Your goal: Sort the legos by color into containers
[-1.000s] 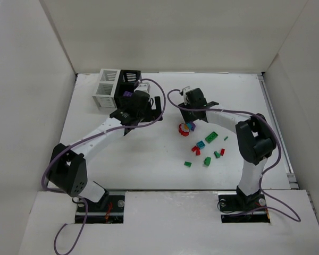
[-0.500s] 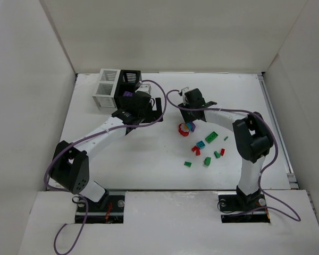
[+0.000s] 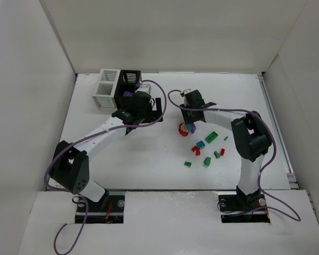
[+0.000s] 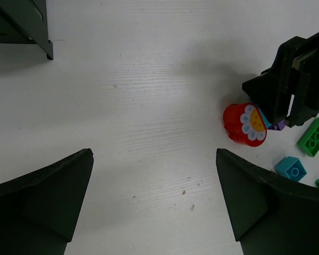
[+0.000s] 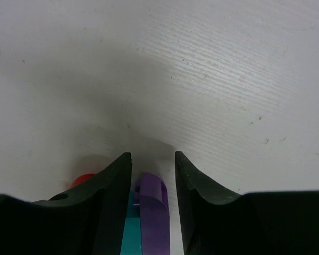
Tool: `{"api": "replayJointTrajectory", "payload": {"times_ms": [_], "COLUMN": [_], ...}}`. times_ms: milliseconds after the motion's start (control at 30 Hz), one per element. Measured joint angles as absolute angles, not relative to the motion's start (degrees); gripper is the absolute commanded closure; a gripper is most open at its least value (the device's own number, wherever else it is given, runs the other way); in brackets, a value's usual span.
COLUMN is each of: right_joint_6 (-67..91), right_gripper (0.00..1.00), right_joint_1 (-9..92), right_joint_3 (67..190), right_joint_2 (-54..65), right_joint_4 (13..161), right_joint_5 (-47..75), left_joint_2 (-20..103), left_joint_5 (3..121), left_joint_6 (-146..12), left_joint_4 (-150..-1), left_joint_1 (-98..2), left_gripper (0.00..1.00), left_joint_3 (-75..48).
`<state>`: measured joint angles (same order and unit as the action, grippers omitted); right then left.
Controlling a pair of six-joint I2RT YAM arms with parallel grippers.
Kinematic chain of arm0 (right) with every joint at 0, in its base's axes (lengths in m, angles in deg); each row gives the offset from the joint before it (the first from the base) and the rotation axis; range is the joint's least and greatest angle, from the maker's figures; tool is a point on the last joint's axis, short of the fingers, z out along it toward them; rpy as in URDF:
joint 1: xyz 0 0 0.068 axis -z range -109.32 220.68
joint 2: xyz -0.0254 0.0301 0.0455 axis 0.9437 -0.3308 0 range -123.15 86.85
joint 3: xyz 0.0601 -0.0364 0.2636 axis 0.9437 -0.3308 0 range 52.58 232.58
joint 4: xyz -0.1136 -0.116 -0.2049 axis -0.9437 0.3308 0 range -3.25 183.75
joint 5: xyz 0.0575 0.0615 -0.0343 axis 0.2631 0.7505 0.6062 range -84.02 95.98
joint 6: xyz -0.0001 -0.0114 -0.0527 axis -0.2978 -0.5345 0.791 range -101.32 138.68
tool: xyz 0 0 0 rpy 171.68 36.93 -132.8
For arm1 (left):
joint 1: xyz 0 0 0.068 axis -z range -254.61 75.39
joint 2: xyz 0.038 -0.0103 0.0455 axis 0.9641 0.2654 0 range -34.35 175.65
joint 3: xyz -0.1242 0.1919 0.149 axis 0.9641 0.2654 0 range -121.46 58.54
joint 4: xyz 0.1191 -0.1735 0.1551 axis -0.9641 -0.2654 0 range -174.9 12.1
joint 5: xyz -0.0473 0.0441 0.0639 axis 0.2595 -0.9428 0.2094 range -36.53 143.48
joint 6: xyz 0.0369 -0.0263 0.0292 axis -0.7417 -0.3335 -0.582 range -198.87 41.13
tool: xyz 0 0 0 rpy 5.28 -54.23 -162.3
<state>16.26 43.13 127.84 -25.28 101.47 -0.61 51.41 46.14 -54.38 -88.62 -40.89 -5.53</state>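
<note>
My right gripper is low over the table, its jaws astride a purple lego joined to a teal one. The left finger touches the teal side, and a thin gap still shows by the right finger. A red piece with a flower face lies just beside them. Loose green, teal and red legos are scattered nearer the arms. The white container and the black container stand joined at the back left. My left gripper hovers wide open and empty near the black one.
White walls box in the table on three sides. More small green legos and a red one lie in front of the right arm. A purple bit shows at the black container's near side.
The right jaws have narrowed around the purple and teal legos, and the right wrist has edged slightly down. The left arm has held still.
</note>
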Motion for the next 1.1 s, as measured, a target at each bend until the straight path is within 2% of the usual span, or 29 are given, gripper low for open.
{"api": "replayJointTrajectory", "payload": {"times_ms": [100,167,200,433,667,800,833,867,967,1100], "right_joint_6": [15.0,14.1,13.8,11.9,11.3,11.7,11.8,11.9,12.2,7.9], "right_gripper": [0.65,0.65,0.69,0.79,0.87,0.89,0.84,0.73,0.56,0.49], "right_joint_1": [43.4,43.6,43.7,43.7,43.6,43.6,43.6,43.6,43.6,43.4], "right_joint_3": [127.3,126.9,126.9,126.6,124.7,124.7,124.7,124.7,124.7,124.7], "right_joint_2": [-25.7,-25.7,-25.7,-25.5,-22.6,-19.1,-18.1,-17.2,-15.3,-14.8], "right_joint_4": [101.7,101.4,101.2,101.1,101.5,101.4,101.3,101.3,101.7,104.5], "right_joint_5": [-0.5,-0.3,-0.2,-0.3,-2.1,-3.2,-3.4,-3.5,-4.4,-7.0], "left_joint_2": [51.4,51.4,51.4,51.4,51.4,51.4,51.4,51.4,51.4,51.4], "left_joint_5": [46.1,46.0,45.9,45.9,46.5,49.0,49.3,49.8,50.6,51.3], "left_joint_6": [-54.4,-54.4,-54.4,-54.4,-54.4,-54.5,-54.6,-54.6,-54.8,-54.8], "left_joint_4": [-88.9,-89.0,-89.0,-89.1,-89.1,-88.6,-88.5,-88.3,-87.8,-87.7], "left_joint_1": [-40.9,-40.9,-40.9,-40.9,-40.9,-40.9,-40.9,-40.9,-40.9,-40.9], "left_gripper": [0.0,0.0,0.0,0.0,0.0,0.0,0.0,0.0,0.0,0.0], "left_joint_3": [-5.5,-5.5,-5.5,-5.5,-5.5,-5.5,-5.5,-5.5,-5.5,-5.5]}}
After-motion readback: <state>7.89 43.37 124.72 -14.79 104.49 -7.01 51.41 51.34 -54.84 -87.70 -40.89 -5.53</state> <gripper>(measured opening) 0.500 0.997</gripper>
